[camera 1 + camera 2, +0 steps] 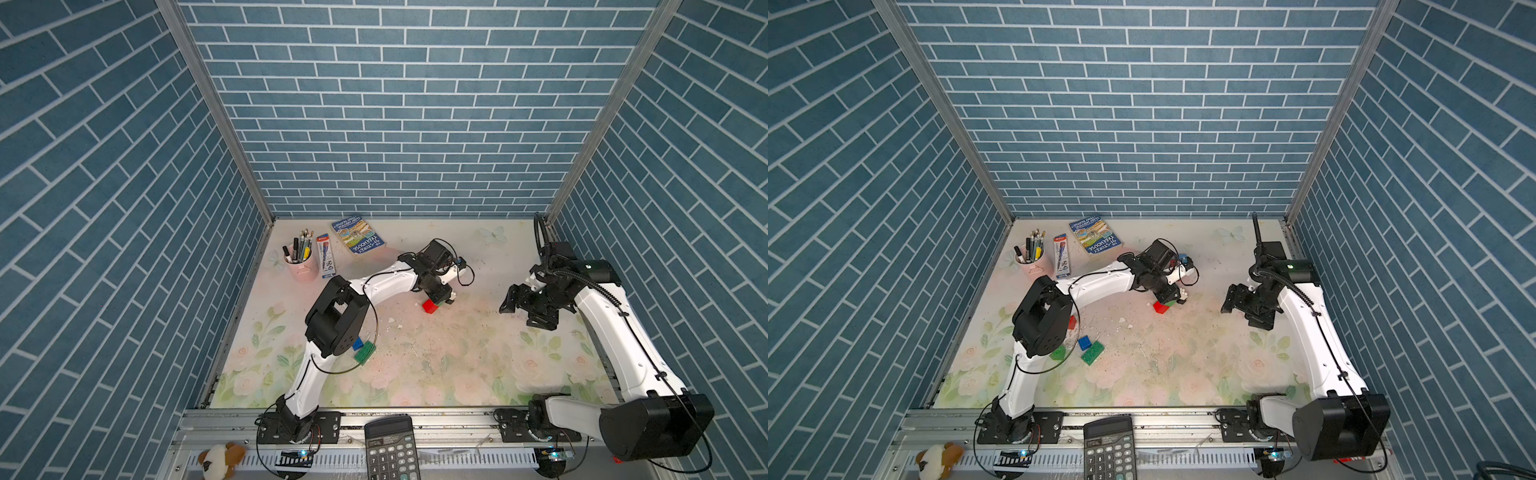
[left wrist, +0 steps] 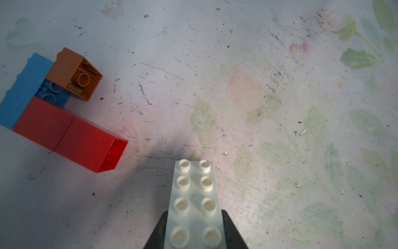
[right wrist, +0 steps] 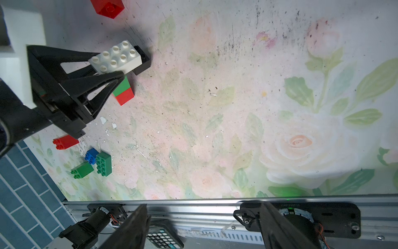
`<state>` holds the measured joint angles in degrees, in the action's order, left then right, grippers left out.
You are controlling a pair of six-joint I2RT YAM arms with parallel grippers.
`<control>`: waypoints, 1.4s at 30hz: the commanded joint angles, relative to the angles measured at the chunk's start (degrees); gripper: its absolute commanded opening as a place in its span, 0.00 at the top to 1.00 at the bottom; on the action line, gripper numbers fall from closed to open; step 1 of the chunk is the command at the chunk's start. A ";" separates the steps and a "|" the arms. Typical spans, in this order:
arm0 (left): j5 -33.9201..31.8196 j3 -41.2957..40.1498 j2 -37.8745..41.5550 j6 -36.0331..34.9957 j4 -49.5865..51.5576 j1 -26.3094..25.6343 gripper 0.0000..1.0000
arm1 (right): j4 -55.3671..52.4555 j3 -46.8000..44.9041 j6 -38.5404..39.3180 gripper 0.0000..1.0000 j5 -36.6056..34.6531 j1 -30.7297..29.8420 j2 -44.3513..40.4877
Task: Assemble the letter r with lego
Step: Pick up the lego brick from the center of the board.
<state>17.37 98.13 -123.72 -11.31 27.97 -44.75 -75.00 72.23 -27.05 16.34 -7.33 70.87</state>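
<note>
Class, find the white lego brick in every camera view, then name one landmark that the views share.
Top view: white brick in the left gripper, beside the red-and-green stack.
Top view: same place.
Left wrist: nearest the lens, studs facing the camera.
Right wrist: the brick sits in the gripper, by that stack.
Shared landmark: the left gripper holding it.

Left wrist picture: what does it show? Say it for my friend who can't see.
The left hand is shut on a white brick with eight studs, one black finger on each side. Off to one side, on the scuffed flowery mat, lies a joined cluster: two red bricks, a light blue brick and a brown brick.
</note>
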 commanded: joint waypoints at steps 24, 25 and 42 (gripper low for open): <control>5.07 -24.45 21.08 33.41 -25.09 12.43 0.80 | 16.88 0.05 -0.81 0.24 5.64 -3.85 9.71; 5.50 -24.94 20.98 34.46 -25.99 12.94 0.80 | 17.65 0.39 -0.81 0.24 5.30 -5.01 10.46; 9.88 -27.87 21.33 43.54 -31.82 16.36 0.80 | 37.12 8.88 0.14 0.19 1.76 -23.60 26.62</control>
<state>25.89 70.37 -103.83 30.74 -1.78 -28.77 -42.59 79.72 -27.18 19.38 -29.95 96.07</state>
